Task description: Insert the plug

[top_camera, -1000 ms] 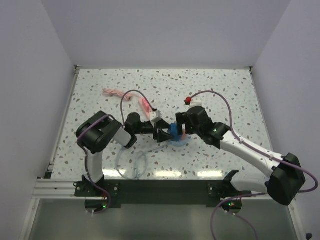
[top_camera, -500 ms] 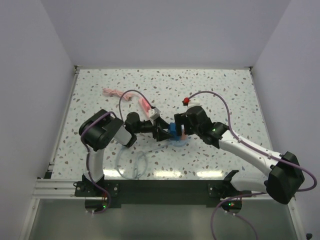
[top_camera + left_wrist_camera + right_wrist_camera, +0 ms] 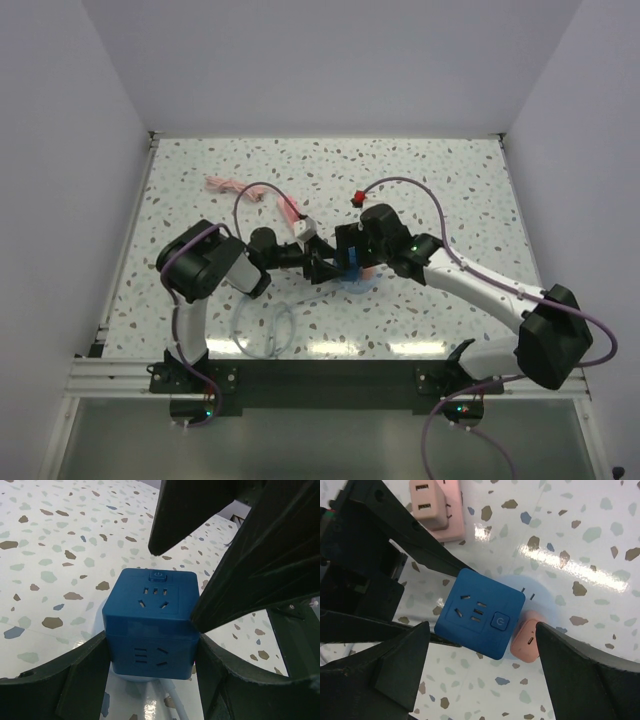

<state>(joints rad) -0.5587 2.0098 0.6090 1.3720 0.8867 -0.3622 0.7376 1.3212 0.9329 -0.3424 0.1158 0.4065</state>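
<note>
My left gripper (image 3: 152,635) is shut on a blue cube socket (image 3: 150,615), one finger on each side, and holds it low over the table. A white cord leaves the pale round base on the table below the cube. A small pink plug (image 3: 527,642) with a port in its end sits on that base; I cannot tell whether its prongs are in. My right gripper (image 3: 482,627) hangs open above both, its fingers (image 3: 395,665) straddling the cube and the plug without touching them. From above, both grippers meet over the cube (image 3: 347,262) at mid-table.
A pink adapter (image 3: 432,505) with two USB ports lies just beyond the cube. A pink strip (image 3: 290,208) and a pink bundle (image 3: 225,184) lie further back left. White cord loops (image 3: 265,325) sit near the front edge. White walls enclose the speckled table.
My right arm has swung left, bringing its open gripper over the cube. The left gripper has kept its hold on the cube and barely moved.
</note>
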